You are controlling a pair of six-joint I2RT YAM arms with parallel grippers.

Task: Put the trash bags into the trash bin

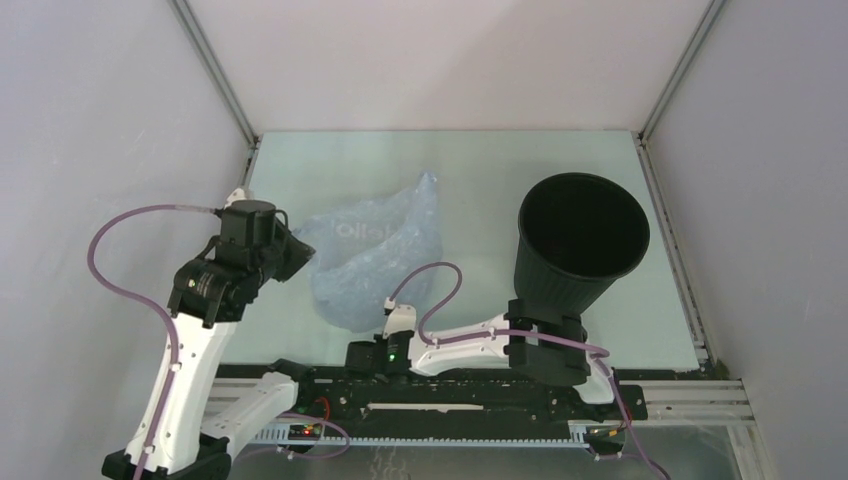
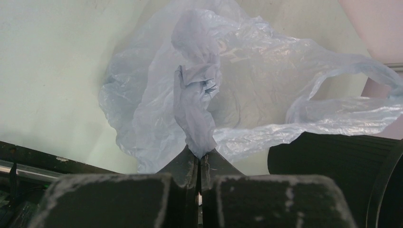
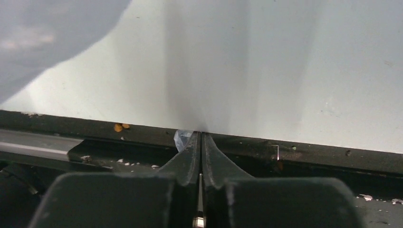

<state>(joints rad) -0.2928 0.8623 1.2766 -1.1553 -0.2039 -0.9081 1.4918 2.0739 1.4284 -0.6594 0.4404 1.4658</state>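
The pale blue trash bag [image 1: 375, 255] lies crumpled on the table left of centre, with pale lettering on its top. My left gripper [image 1: 292, 256] is at the bag's left edge and is shut on a twisted fold of the film. The left wrist view shows the fold pinched at the tips of that gripper [image 2: 199, 154], with the rest of the bag [image 2: 247, 85] spread out beyond. The black trash bin [image 1: 580, 240] stands upright and empty to the right of the bag; its ribbed side [image 2: 332, 161] shows in the left wrist view. My right gripper [image 3: 200, 135] is shut and low at the table's near edge.
The right arm [image 1: 470, 345] lies folded along the black rail [image 1: 450, 390] in front of the bin. A tiny scrap of clear film [image 3: 182, 139] lies beside the right fingertips. Grey walls enclose the table on three sides. Purple cables loop over both arms.
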